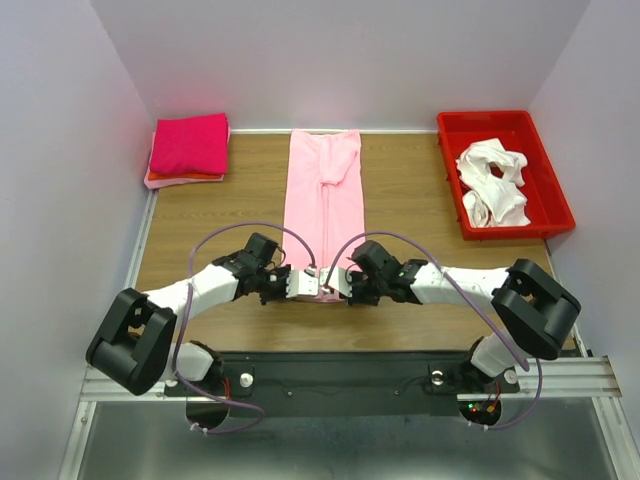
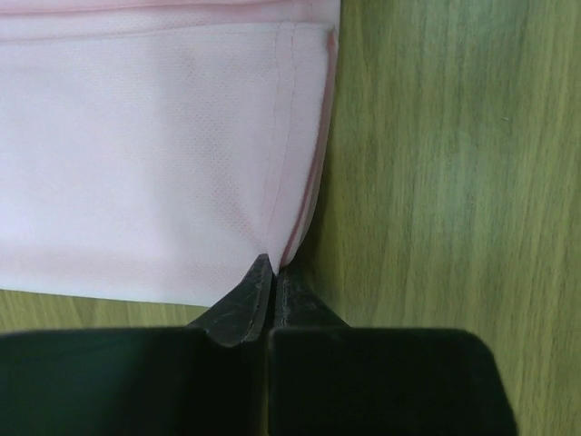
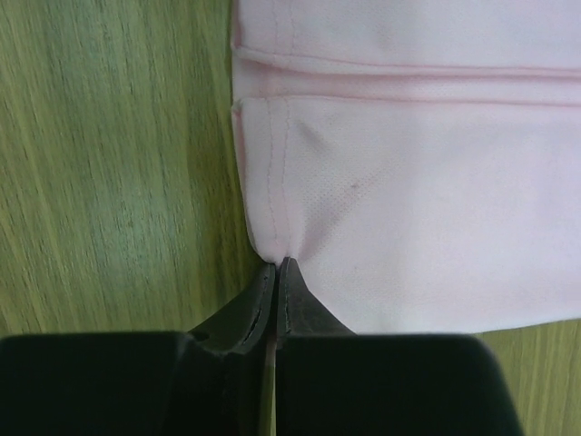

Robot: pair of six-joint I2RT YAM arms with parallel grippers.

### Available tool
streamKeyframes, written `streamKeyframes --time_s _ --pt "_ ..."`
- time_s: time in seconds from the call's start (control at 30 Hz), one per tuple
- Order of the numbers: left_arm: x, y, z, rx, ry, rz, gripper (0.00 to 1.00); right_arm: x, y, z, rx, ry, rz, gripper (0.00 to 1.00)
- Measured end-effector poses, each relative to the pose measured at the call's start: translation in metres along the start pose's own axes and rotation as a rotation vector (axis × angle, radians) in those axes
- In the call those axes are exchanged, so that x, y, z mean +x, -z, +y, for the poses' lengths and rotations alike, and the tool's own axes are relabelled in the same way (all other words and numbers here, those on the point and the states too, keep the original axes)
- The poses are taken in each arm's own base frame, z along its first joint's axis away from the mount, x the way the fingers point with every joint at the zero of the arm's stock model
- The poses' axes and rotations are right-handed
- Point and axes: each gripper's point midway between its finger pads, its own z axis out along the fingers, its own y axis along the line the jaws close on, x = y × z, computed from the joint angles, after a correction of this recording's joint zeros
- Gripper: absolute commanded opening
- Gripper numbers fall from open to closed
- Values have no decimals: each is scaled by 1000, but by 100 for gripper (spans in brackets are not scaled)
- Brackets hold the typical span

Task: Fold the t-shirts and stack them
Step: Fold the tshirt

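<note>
Well, at lower centre of the overhead frame, the left gripper (image 1: 303,285) and right gripper (image 1: 338,285) are each clamped tight on a bottom hem corner of the pink t-shirt (image 1: 325,195).

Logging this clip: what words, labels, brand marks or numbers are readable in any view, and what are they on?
None: no view shows readable text.
pink t-shirt: plain fabric, no print or tag showing.
folded stack, red bin, white shirts: no lettering visible.
left claw, right claw: plain black, no markings.
base rail: any marking is too small to read.
</note>
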Motion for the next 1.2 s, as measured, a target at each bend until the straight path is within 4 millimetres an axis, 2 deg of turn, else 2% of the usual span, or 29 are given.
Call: streamKeyframes --time_s 0.1,0.33,0.57,0.7,0.8,0.97,1.2 --pt "-3 3 -4 12 2 -6 0 2 5 4 -14 -20 16 1" --pt "-24 17 -5 13 0 -66 0 1 22 10 -40 -34 39 1" --pt "-35 30 -12 25 18 -97 0 -13 38 9 -65 -53 41 1" --pt "-46 39 -3 19 49 -113 0 -21 44 1 -53 -46 33 0" --pt "-61 48 21 -18 56 -144 0 -26 49 -10 -39 -45 28 1" --pt "-72 58 55 -79 31 -168 0 -36 54 -56 32 -44 10 0" --pt "-56 57 95 -137 7 -160 0 -31 45 -109 72 -23 22 1"
